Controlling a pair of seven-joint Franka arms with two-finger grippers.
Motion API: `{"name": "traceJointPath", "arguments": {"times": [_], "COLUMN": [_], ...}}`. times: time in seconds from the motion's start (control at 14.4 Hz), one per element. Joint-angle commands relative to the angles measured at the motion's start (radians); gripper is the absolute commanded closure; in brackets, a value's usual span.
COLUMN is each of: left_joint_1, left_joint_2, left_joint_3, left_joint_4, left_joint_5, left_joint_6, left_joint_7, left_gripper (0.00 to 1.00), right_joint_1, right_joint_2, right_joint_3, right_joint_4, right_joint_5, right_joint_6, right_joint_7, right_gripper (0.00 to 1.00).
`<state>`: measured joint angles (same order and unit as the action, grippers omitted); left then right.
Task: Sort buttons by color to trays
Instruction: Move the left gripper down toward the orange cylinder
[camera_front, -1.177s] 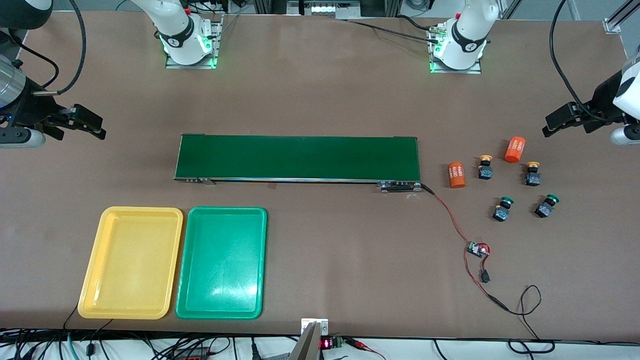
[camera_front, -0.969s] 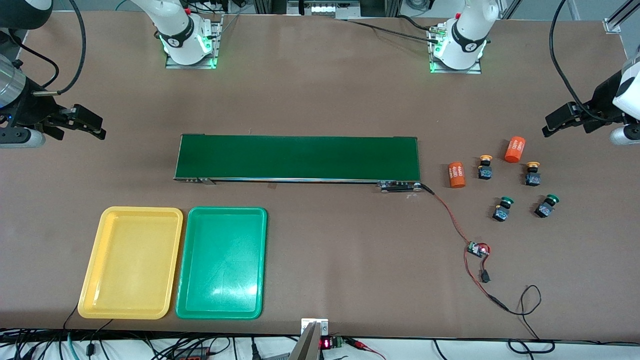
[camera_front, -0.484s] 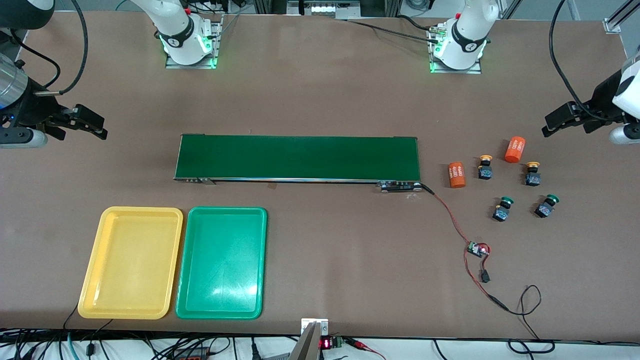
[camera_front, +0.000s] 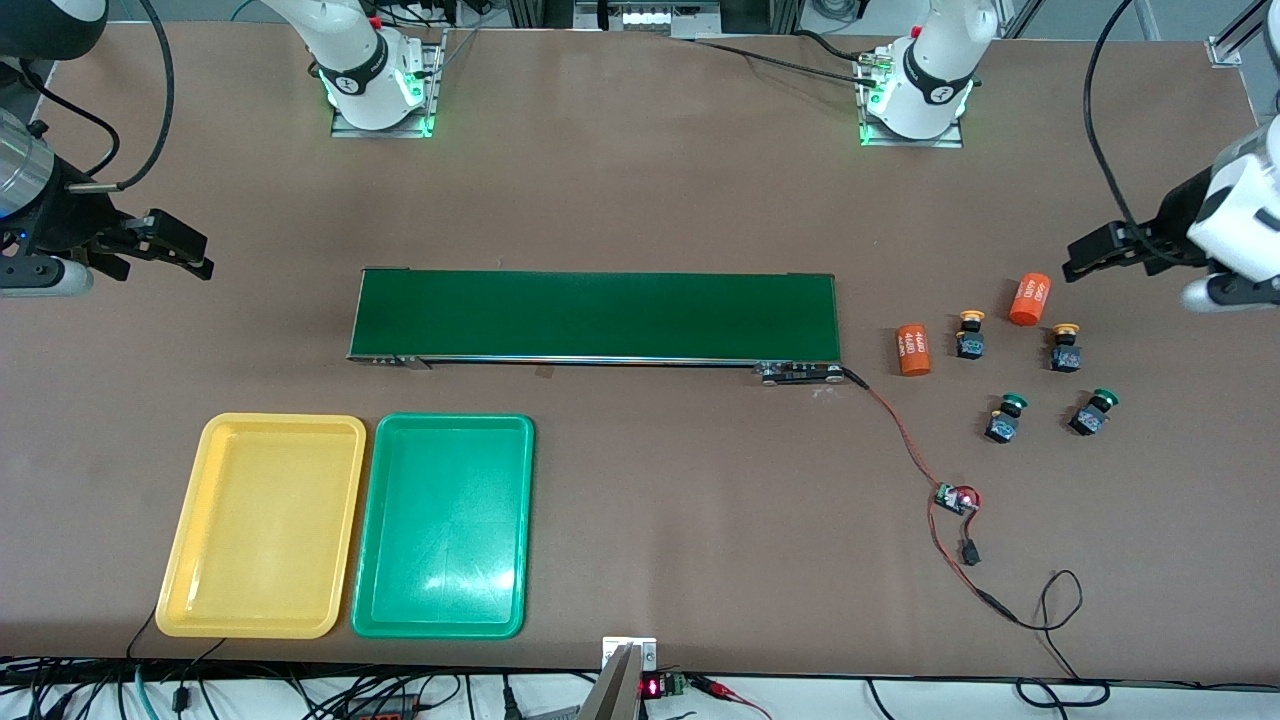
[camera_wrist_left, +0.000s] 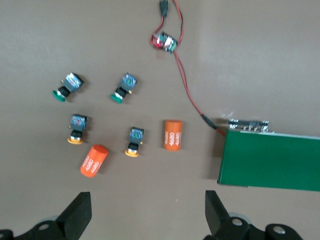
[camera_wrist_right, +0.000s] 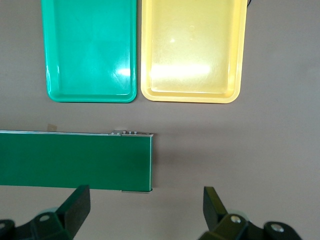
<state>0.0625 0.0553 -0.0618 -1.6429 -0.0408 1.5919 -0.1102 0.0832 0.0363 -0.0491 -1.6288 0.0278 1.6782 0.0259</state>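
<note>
Four buttons stand on the table at the left arm's end. Two have yellow caps (camera_front: 969, 337) (camera_front: 1066, 348); two have green caps (camera_front: 1005, 417) (camera_front: 1092, 412). They also show in the left wrist view: yellow (camera_wrist_left: 134, 140) (camera_wrist_left: 77, 127), green (camera_wrist_left: 125, 87) (camera_wrist_left: 67, 86). The yellow tray (camera_front: 262, 525) and the green tray (camera_front: 443, 525) lie side by side, empty, toward the right arm's end; both show in the right wrist view (camera_wrist_right: 194, 50) (camera_wrist_right: 90, 50). My left gripper (camera_front: 1082, 258) (camera_wrist_left: 148, 220) is open, over bare table beside the buttons. My right gripper (camera_front: 190, 255) (camera_wrist_right: 145, 212) is open, over bare table beside the conveyor's end.
A long dark-green conveyor belt (camera_front: 595, 315) lies across the middle. Two orange cylinders (camera_front: 912, 349) (camera_front: 1030, 299) lie among the buttons. A red-black wire with a small circuit board (camera_front: 955, 497) runs from the belt's end toward the front camera.
My left gripper has moved a little toward the orange cylinder and the buttons. The right arm has barely moved. Nothing on the table has shifted.
</note>
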Motion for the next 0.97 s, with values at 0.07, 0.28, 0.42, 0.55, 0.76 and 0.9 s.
{"name": "traceJointPath", "arguments": {"times": [0.07,0.28,0.42,0.55,0.76,0.9], "left_joint_1": [-0.007,-0.009,-0.001,-0.001,-0.006,-0.004], "left_joint_2": [0.069,0.171,0.237,0.291,0.330,0.357], "left_joint_3": [-0.012,-0.013,-0.012,-0.012,-0.012,-0.012], "left_joint_4": [0.048,0.165,0.199,0.216,0.224,0.190], "left_joint_5": [0.009,0.015,0.012,0.007,0.002,0.002], "left_joint_6": [-0.044,-0.078,-0.109,-0.098,-0.066,0.015], "left_joint_7": [0.003,0.001,0.007,0.006,0.000,0.000], "left_gripper": [0.00,0.00,0.00,0.00,0.00,0.00], "right_joint_1": [0.004,-0.002,-0.005,-0.006,-0.005,-0.002], "right_joint_2": [0.010,0.011,0.014,0.016,0.014,0.014], "right_joint_3": [0.000,0.000,0.000,0.000,-0.001,-0.001], "right_joint_4": [0.007,0.007,0.007,0.007,0.007,0.007], "right_joint_5": [-0.002,-0.006,-0.008,-0.008,-0.006,-0.006], "right_joint_6": [0.008,0.012,0.009,0.011,0.008,0.009], "right_joint_7": [-0.007,-0.006,-0.007,-0.007,-0.007,-0.003], "right_gripper": [0.00,0.00,0.00,0.00,0.00,0.00]}}
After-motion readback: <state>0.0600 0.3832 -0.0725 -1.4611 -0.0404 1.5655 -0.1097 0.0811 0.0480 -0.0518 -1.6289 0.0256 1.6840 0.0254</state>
